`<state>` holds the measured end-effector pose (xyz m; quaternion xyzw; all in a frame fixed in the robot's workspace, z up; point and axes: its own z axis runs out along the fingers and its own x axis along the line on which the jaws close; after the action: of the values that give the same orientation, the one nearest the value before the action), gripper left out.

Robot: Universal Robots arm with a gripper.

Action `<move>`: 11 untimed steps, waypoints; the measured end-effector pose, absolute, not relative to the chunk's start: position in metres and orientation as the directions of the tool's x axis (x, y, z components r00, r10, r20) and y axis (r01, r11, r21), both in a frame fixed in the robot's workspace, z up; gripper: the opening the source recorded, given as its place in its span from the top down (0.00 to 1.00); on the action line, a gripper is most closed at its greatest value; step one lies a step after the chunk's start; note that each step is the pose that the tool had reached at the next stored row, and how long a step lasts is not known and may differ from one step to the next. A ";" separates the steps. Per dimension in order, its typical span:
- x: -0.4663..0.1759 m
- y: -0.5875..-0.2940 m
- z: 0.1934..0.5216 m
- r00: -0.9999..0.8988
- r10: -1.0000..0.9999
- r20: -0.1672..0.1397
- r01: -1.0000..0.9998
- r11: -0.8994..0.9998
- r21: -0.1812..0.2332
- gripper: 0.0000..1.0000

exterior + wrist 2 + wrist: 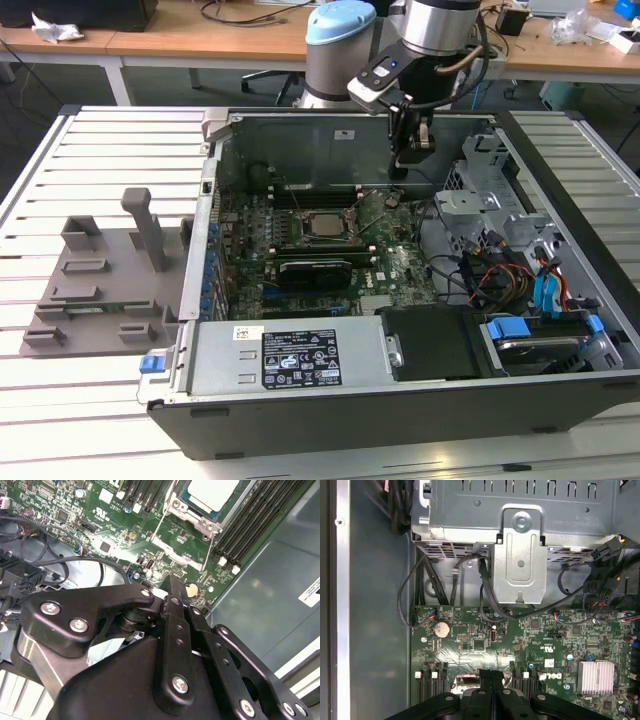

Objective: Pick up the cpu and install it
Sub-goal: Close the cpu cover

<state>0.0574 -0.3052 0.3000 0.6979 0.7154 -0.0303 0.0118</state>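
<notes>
The cpu is a silvery square lying flat in the socket on the green motherboard inside the open computer case. In the second wrist view the cpu sits within its metal socket frame, apart from the gripper. My gripper hangs above the board, toward the exterior view's right of the socket and near the case's back wall. Its black fingers are pressed together with nothing between them. In the first wrist view the gripper points down at the board beside a round coin battery.
A grey fixture plate with upright blocks lies outside the case on the exterior view's left. A metal drive cage and loose black cables crowd the exterior view's right. A grey metal box with a black label lies along the case front.
</notes>
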 end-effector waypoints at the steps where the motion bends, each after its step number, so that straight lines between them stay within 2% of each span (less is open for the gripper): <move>1: 0.058 -0.305 0.300 -0.025 0.998 -0.059 0.999 0.024 -0.027 0.89; 11: 0.064 -0.305 0.295 -0.025 0.998 -0.059 0.999 0.024 -0.027 0.89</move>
<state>0.0636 -0.3052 0.2949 0.6980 0.7154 -0.0303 0.0119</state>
